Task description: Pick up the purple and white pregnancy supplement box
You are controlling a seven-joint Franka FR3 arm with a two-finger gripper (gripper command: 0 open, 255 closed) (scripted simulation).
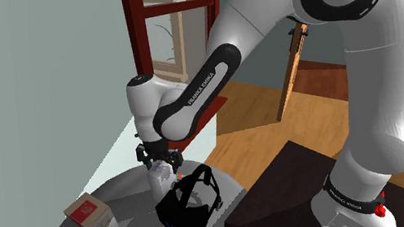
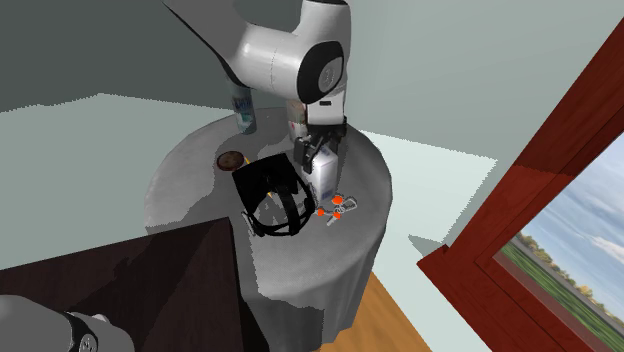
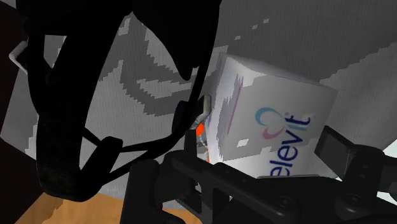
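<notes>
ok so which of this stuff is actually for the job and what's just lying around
For the job:
white elevit box
gripper

Lying about:
black strapped headset
tan carton with red label
small orange-handled item
brown round thing
</notes>
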